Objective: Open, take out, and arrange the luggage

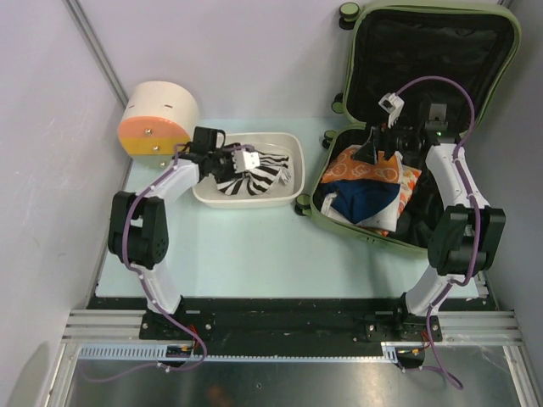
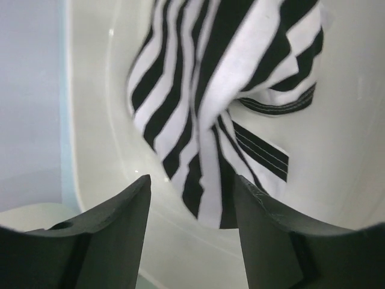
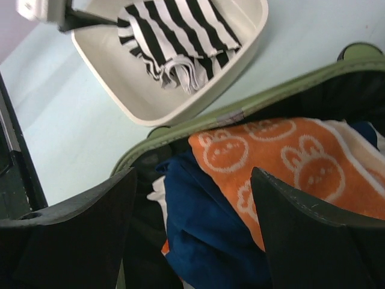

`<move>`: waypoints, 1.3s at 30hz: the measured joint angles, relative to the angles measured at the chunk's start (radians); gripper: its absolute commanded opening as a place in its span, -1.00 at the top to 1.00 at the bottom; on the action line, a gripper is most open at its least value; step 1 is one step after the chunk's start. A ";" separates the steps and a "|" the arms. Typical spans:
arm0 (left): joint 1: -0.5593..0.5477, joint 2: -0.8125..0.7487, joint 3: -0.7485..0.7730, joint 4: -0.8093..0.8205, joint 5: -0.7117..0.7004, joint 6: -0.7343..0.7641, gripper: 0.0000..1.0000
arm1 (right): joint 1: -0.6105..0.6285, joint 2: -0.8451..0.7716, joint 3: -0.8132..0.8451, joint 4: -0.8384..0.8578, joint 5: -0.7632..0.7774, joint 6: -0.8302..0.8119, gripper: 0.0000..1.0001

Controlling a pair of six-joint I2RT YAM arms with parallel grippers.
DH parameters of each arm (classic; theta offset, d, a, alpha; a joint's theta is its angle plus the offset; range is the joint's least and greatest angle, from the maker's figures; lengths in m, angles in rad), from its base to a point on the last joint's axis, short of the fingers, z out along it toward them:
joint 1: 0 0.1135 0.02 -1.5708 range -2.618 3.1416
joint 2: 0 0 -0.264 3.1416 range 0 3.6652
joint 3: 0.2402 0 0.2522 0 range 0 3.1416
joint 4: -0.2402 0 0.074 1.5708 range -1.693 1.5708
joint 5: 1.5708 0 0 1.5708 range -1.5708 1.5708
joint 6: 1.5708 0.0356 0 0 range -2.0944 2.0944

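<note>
The luggage [image 1: 441,59] lies open at the right, its lid propped up and black lining showing. Inside are an orange rabbit-print towel [image 1: 373,174] and a dark blue cloth [image 1: 365,202]. My right gripper [image 1: 377,148] hovers open just above them; in the right wrist view its jaws [image 3: 192,174] are spread over the blue cloth [image 3: 204,223] and the orange towel [image 3: 289,162], holding nothing. My left gripper [image 1: 236,159] is open over the white tub [image 1: 293,144]. A black-and-white striped cloth [image 2: 204,78] lies in the tub just beyond its spread fingers [image 2: 192,180], free of them.
A round cream drawer box with an orange front [image 1: 157,119] stands at the back left, close to the left arm. The tub's floor is right under the left fingers. The green luggage rim [image 3: 252,102] runs between the tub [image 3: 120,84] and the clothes.
</note>
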State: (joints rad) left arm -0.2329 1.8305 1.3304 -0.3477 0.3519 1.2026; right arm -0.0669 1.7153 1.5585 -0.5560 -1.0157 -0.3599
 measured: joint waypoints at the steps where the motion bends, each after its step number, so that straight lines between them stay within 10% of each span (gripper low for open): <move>1: 0.003 -0.012 0.009 -0.006 0.010 -0.015 -0.25 | -0.002 0.006 0.000 -0.017 0.007 -0.012 -0.63; 21: -0.183 0.200 0.271 -0.098 0.114 -0.085 -0.52 | -0.037 0.038 0.026 -0.095 0.048 -0.064 -0.63; 26: -0.183 0.270 0.319 -0.147 0.124 -0.087 -0.10 | -0.047 0.038 0.026 -0.105 0.056 -0.064 -0.62; 30: -0.183 0.321 0.388 -0.162 0.122 -0.130 1.00 | -0.047 0.038 0.026 -0.105 0.059 -0.063 -0.62; 39: -0.091 0.400 0.635 -0.089 0.115 -0.521 1.00 | -0.047 0.038 0.026 -0.105 0.059 -0.063 -0.61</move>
State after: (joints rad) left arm -0.3237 2.2307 1.9656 -0.4362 0.4671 0.6815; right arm -0.1143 1.7531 1.5841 -0.6609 -0.9569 -0.4232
